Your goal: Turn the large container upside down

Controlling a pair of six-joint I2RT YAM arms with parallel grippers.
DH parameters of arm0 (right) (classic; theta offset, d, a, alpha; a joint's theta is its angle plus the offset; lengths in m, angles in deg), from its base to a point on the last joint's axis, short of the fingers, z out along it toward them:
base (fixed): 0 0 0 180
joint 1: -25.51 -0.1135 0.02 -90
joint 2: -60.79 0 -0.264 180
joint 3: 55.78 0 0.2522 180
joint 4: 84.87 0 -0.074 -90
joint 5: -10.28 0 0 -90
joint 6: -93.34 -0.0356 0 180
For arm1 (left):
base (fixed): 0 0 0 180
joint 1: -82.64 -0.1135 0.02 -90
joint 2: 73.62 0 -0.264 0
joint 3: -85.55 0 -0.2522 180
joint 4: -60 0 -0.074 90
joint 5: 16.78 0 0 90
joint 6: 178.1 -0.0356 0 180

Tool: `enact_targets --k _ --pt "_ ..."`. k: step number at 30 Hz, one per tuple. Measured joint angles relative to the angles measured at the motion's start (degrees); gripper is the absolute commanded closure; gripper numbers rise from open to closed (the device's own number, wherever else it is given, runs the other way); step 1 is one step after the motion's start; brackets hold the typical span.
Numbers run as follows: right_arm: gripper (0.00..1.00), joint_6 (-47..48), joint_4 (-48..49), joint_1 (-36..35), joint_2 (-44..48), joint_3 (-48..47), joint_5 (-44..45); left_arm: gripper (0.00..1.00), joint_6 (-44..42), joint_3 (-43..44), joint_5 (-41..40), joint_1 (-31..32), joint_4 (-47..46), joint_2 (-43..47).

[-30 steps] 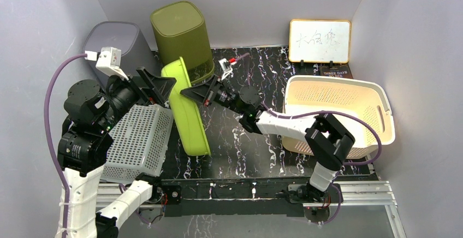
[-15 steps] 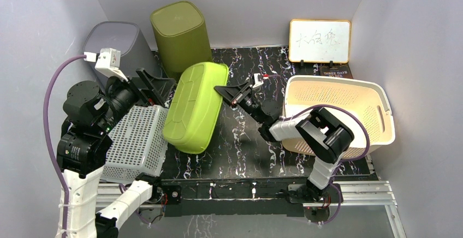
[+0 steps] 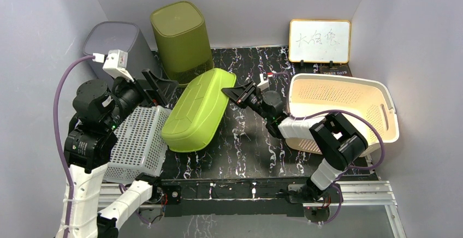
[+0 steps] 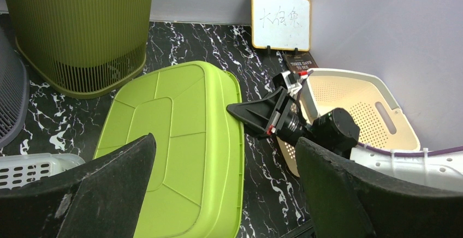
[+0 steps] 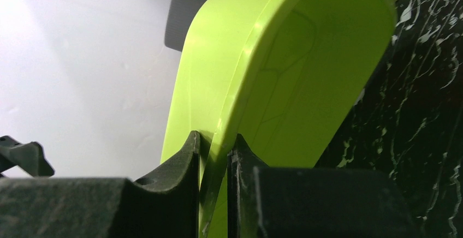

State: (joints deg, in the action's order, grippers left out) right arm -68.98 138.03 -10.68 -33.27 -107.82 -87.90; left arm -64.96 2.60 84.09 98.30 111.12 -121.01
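Status from the bench [image 3: 245, 145]: the lime container [image 3: 196, 109] now lies bottom-up at middle-left, with its base panel facing the top camera. It sits a bit tilted. Its left edge is against the white mesh basket [image 3: 136, 140] and its far end is near the olive bin [image 3: 181, 36].

My right end effector [image 3: 226, 90] is pinching the rim at the container's far right corner. The wrist view shows the green lip squeezed between both fingers [image 5: 183, 159]. My left end effector [image 3: 155, 85] hangs spread wide by the container's far left side, and I can't tell whether it touches.

Crowded spot, honestly. The grey bin [image 3: 117, 39] stands left of the olive one at the back. The cream basket [image 3: 349, 107] sits on the right, just beside my right arm.

A second ago the container stood up on its long edge. Half a second ago it was already base-up in nearly the same place. My right end effector has swung to the right along with it.

Writing: the whiteboard [image 3: 319, 40] at the back carries handwritten characters. The little dark sign [image 3: 334, 73] under it reads "THREE DAYS", and its second line reads "TO SEE".
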Motion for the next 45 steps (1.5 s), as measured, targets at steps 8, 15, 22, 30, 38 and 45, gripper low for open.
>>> enact_targets --k 8,15,22,30,38,45 --pt "0.98 7.5 -15.3 1.33 0.7 -8.96 -1.09 0.02 0.0 -1.7 -0.07 0.0 -0.81 0.09" --pt "0.91 13.16 -24.61 1.38 0.74 -13.75 3.78 0.02 0.0 -2.75 -0.04 0.0 -1.14 0.04" --pt "0.85 25.97 -45.09 2.73 -2.08 -10.32 12.76 0.02 0.0 -3.69 -0.04 0.0 -1.57 0.22" --pt "0.86 30.05 -52.63 2.71 -3.02 -8.61 14.78 0.02 0.02 -4.35 -0.02 0.0 -1.75 0.2" --pt "0.72 37.18 -61.33 0.79 -2.84 -16.31 16.31 0.02 0.02 -4.57 0.02 0.0 -1.84 0.22" --pt "0.61 46.56 -72.91 -5.09 -0.55 -32.85 21.68 0.02 0.07 -5.88 0.07 0.0 -2.29 0.2"
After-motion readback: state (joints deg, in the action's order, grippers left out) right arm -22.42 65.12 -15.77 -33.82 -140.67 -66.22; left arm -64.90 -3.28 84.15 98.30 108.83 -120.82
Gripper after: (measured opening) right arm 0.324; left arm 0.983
